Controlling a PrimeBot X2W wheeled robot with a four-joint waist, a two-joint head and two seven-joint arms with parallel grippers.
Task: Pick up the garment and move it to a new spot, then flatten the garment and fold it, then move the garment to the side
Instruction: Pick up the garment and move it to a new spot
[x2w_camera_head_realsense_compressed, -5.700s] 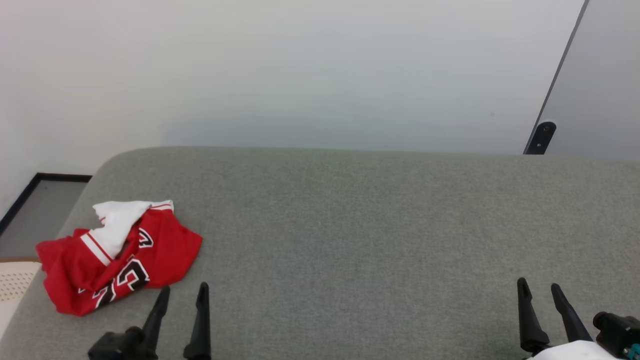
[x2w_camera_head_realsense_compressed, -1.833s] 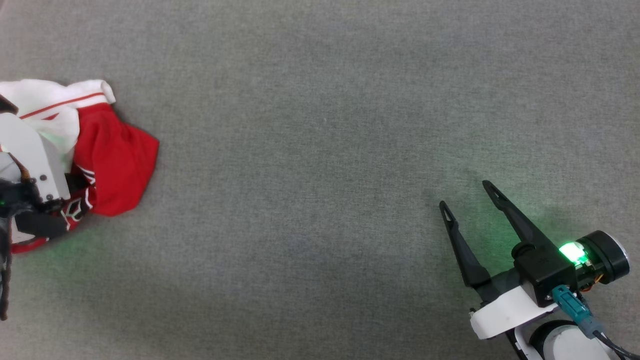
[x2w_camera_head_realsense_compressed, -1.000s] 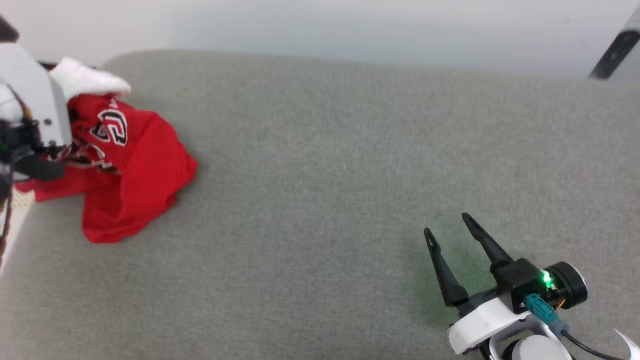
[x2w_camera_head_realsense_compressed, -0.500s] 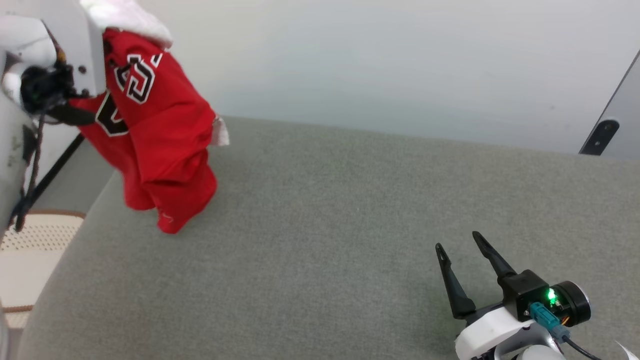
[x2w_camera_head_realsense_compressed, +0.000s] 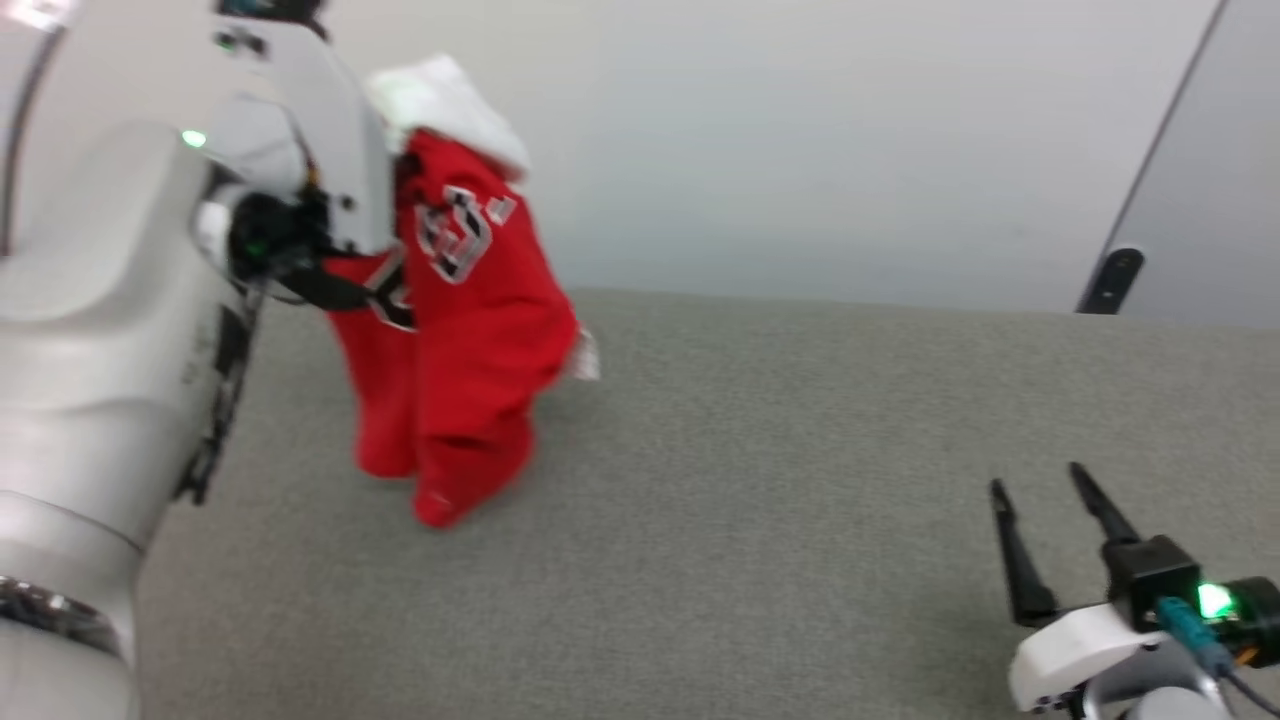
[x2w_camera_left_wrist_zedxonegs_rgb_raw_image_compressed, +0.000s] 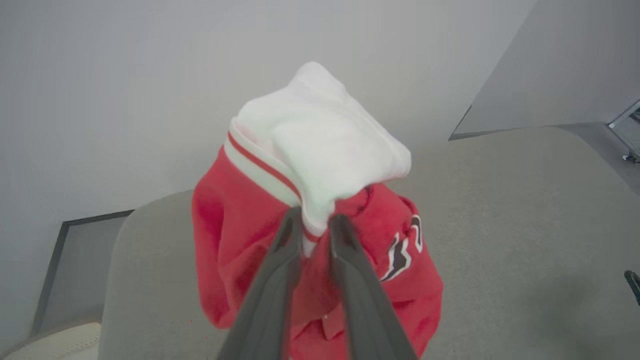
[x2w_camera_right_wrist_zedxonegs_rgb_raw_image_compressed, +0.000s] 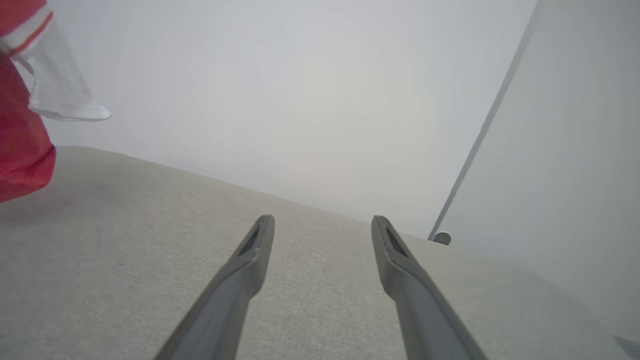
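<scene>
The garment (x2w_camera_head_realsense_compressed: 470, 330), a red jersey with white sleeves and black white-outlined lettering, hangs bunched in the air above the left part of the grey surface (x2w_camera_head_realsense_compressed: 760, 500). Its lowest fold reaches down close to the surface. In the left wrist view my left gripper (x2w_camera_left_wrist_zedxonegs_rgb_raw_image_compressed: 314, 218) is shut on the garment (x2w_camera_left_wrist_zedxonegs_rgb_raw_image_compressed: 320, 150), pinching it where the white sleeve meets the red cloth. My right gripper (x2w_camera_head_realsense_compressed: 1040, 478) moves above the surface at the lower right, open, nothing between its fingers; in the right wrist view it (x2w_camera_right_wrist_zedxonegs_rgb_raw_image_compressed: 322, 220) points across the surface, with the garment (x2w_camera_right_wrist_zedxonegs_rgb_raw_image_compressed: 22, 125) at the far left edge.
A pale wall (x2w_camera_head_realsense_compressed: 800, 140) rises behind the grey surface. A dark door stopper (x2w_camera_head_realsense_compressed: 1110, 275) sits at the wall's foot on the right. My large white left arm (x2w_camera_head_realsense_compressed: 90, 350) covers the left side of the head view.
My left gripper has lifted the garment off the surface and carried it rightward, now hanging higher. The head camera has shifted too. The right gripper stays open.
</scene>
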